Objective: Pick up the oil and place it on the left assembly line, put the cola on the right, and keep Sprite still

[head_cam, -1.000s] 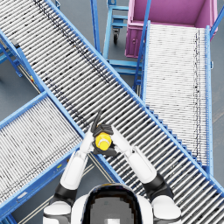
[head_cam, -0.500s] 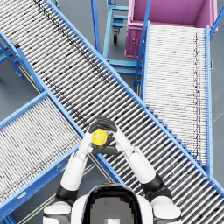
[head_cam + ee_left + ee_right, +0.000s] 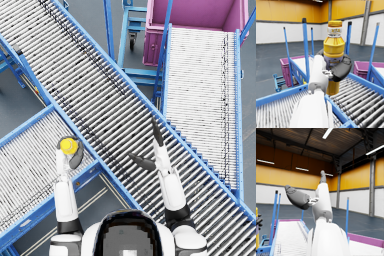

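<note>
1. Head view gives you the oil bottle [image 3: 68, 146], yellow cap up, held upright in the left hand [image 3: 76, 157]. It sits off the left side of the diagonal conveyor [image 3: 105, 95], over the left assembly line [image 3: 25, 170] that branches from that conveyor.
2. In the left wrist view you see that hand's dark fingers clamped round the bottle's labelled middle. You cannot tell whether its base touches the rollers.
3. You find the right hand [image 3: 149, 156] above the diagonal conveyor's rollers, near its right rail. Its fingers are spread wide apart and it holds nothing, which the right wrist view confirms.
4. The right assembly line [image 3: 200, 90] runs off the diagonal conveyor's right side, with a pink bin [image 3: 200, 12] at its far end.
</note>
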You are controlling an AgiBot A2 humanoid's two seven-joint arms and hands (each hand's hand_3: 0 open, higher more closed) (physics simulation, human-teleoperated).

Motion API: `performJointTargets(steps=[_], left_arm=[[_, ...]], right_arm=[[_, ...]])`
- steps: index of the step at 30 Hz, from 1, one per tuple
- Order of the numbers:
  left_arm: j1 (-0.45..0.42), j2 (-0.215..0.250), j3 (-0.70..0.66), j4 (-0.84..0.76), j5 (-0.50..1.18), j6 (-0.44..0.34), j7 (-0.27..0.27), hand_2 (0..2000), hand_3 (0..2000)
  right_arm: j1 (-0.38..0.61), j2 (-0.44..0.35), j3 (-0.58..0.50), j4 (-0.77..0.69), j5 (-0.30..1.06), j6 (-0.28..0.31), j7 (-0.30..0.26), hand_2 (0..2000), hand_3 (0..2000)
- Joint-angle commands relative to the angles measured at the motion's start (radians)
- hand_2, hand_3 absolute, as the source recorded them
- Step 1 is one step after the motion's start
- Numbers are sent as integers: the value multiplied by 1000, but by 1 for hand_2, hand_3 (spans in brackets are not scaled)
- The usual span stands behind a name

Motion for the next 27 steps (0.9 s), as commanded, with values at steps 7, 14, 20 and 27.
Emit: performJointTargets(steps=[7, 14, 20, 27], left_arm=[[46, -46, -333, 301, 0, 34, -1, 0, 693], [134, -152, -518, 280, -1, 51, -2, 0, 0], [117, -139, -367, 102, -1, 53, -2, 0, 0], [131, -155, -119, -91, 0, 53, -2, 0, 0]], right_arm=[[5, -15, -5, -1, 0, 0, 0, 0, 0], [11, -29, -15, -4, 0, 0, 0, 0, 0], [11, -30, -42, -11, 0, 0, 0, 0, 0], [67, -37, -246, -15, 0, 0, 0, 0, 0]])
